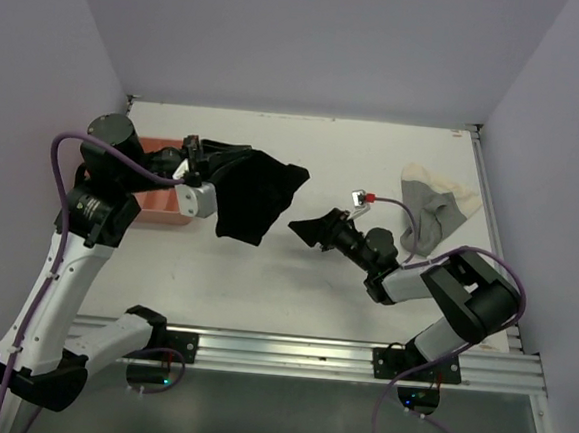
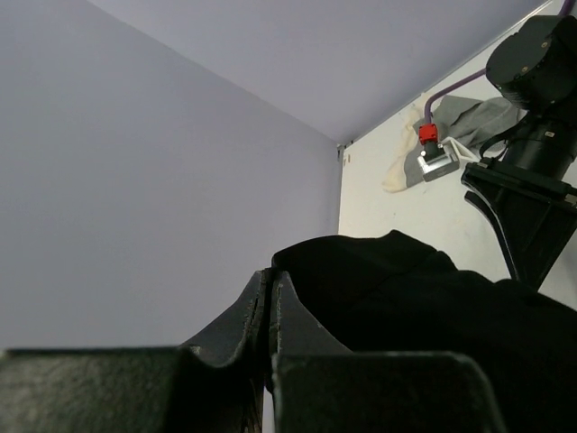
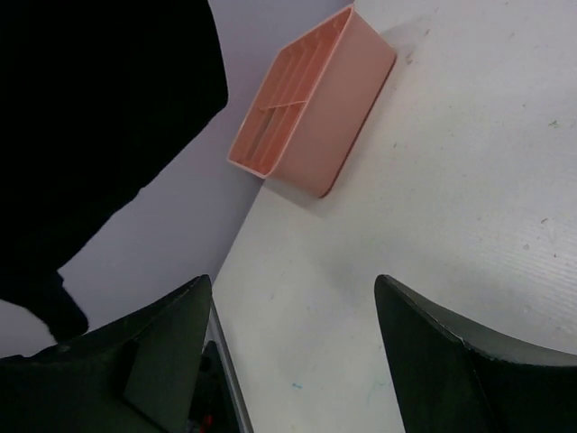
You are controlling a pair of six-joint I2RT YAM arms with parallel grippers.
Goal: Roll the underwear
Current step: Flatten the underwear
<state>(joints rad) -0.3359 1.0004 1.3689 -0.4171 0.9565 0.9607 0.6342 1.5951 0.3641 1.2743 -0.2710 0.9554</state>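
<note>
My left gripper (image 1: 218, 163) is shut on a black underwear (image 1: 258, 196) and holds it up off the table, hanging loose and spread. In the left wrist view the jaws (image 2: 270, 278) are pressed together, with the black cloth (image 2: 433, 311) draped just behind them. My right gripper (image 1: 305, 228) is open and empty, low over the table just right of the hanging cloth's lower edge. In the right wrist view its fingers (image 3: 293, 287) stand wide apart, with the black underwear (image 3: 90, 108) at upper left. A cream and grey underwear (image 1: 435, 210) lies crumpled at the back right.
A pink compartment tray (image 1: 160, 206) stands at the left under my left arm and also shows in the right wrist view (image 3: 315, 117). A small white block with a red plug (image 1: 363, 198) sits on the right arm's cable. Walls enclose the table's back and sides.
</note>
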